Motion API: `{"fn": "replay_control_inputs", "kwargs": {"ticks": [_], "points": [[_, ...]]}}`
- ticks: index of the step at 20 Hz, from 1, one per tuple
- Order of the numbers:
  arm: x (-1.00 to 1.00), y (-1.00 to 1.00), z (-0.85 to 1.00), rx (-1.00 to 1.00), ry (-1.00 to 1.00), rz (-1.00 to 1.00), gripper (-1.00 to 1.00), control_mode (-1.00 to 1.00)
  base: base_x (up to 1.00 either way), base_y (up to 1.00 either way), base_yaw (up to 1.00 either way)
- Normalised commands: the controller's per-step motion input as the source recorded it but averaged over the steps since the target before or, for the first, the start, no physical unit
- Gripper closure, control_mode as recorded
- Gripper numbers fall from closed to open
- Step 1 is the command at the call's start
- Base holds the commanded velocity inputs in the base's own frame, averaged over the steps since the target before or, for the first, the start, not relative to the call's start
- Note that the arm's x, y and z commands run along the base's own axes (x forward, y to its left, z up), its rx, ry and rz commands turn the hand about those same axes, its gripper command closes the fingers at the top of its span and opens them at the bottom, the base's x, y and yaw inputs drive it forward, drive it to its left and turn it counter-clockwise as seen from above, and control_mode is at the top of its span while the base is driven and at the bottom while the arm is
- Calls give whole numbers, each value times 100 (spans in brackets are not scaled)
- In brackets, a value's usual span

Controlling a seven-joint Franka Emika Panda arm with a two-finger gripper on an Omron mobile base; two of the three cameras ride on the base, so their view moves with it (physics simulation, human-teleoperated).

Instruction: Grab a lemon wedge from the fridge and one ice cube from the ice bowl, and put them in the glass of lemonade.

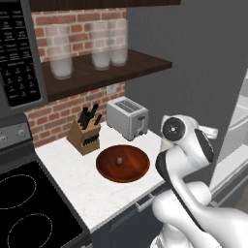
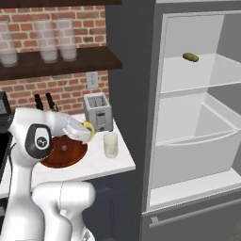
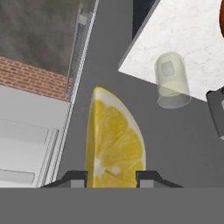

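The bright yellow lemon wedge fills the near part of the hand view, clamped between the two dark fingertips of the end effector. Beyond it, the short cylindrical glass of pale creamy-yellow lemonade stands near the edge of the white marble worktop. On that worktop the wide reddish-brown wooden ice bowl holds a tiny pale ice cube, with the silver toaster behind and the dark grey fridge open to the right.

Glossy white rounded arm with dark joint bands and round caps

ice bowl: glossy wood | toaster: brushed metal | counter: smooth marble | wall: rough brick
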Motion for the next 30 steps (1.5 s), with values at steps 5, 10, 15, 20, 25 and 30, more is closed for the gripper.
{"fn": "replay_control_inputs", "kwargs": {"ticks": [5,10,15,20,25,30], "points": [[42,0,-22,2,0,0,100,-100,0,0,0],[41,0,-2,3,0,-2,100,-100,0,0,0],[43,0,-3,2,0,-2,100,-100,0,0,0],[36,0,-12,0,0,-2,100,-100,0,0,0],[23,-6,-14,0,0,-1,100,-100,0,0,0],[12,-9,-11,0,0,0,100,-100,0,0,0]]}}
